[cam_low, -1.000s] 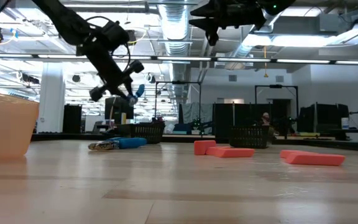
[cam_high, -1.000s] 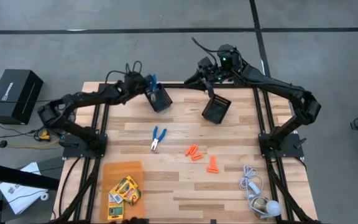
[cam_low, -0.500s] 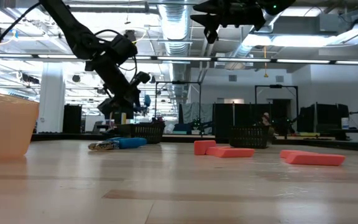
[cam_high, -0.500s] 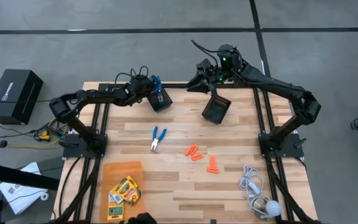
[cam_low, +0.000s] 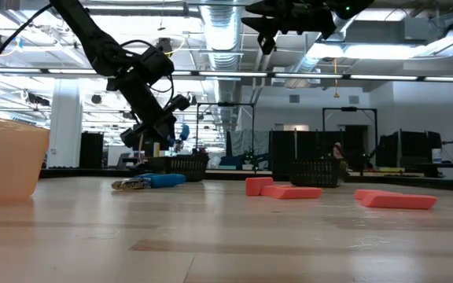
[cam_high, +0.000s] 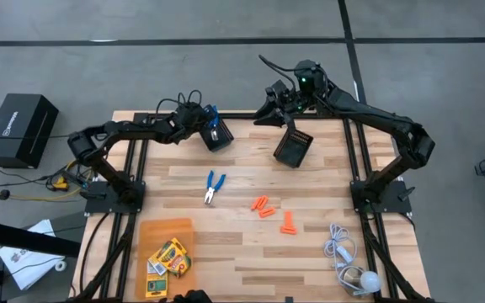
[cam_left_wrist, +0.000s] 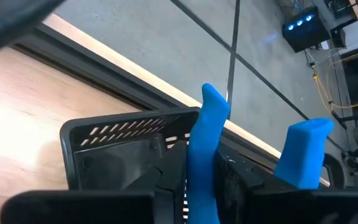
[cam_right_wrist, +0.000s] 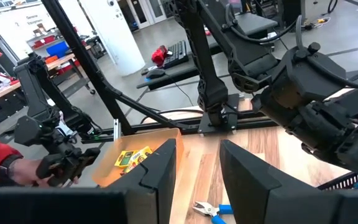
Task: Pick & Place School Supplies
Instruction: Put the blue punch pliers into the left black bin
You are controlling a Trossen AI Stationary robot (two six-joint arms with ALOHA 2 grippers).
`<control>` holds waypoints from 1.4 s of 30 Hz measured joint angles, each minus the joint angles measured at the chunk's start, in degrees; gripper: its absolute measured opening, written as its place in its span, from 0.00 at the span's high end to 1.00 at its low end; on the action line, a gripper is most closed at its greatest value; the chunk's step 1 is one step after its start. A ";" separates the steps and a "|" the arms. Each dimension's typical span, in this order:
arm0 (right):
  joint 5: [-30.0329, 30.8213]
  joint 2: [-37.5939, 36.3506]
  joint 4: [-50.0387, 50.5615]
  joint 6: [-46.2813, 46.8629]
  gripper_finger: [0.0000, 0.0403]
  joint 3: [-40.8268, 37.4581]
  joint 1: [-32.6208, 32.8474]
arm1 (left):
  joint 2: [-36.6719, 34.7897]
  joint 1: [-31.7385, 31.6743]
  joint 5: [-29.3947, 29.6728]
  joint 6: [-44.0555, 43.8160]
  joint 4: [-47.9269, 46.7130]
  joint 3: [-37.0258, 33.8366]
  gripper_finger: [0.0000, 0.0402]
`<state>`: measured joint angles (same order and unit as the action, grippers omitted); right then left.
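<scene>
A robotics lab or workshop: a butcher-block wooden table [cam_high: 226, 252] on a grey concrete floor [cam_high: 183, 50], exposed silver ceiling ducts [cam_low: 219, 35], and black metal equipment frames [cam_right_wrist: 204, 68] beyond.

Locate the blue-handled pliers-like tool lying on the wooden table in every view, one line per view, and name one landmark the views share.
High view: blue-handled pliers-like tool lies left of centre on the wooden table.
Low view: flat at left, before the left black mesh bin.
Left wrist view: not in it; the blue handles there stand in the bin.
Right wrist view: at the bottom edge.
Shared landmark: the left black mesh bin.
</scene>
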<state>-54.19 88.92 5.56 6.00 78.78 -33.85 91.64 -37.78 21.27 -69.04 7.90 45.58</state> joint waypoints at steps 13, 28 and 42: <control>0.02 0.00 -0.04 0.00 0.71 0.00 -0.02 | -0.02 0.74 -3.16 1.27 0.37 -0.02 0.77; 0.02 0.00 -0.04 -0.50 0.71 0.00 -0.09 | -0.09 2.20 -8.48 1.25 0.72 -0.02 0.59; 0.02 0.00 -0.04 -0.56 0.71 0.00 -0.09 | -2.08 4.94 -9.16 9.04 10.80 -0.09 0.59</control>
<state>-54.17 88.92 5.52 5.44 78.78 -33.93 89.56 -32.84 12.11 -60.01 18.71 45.50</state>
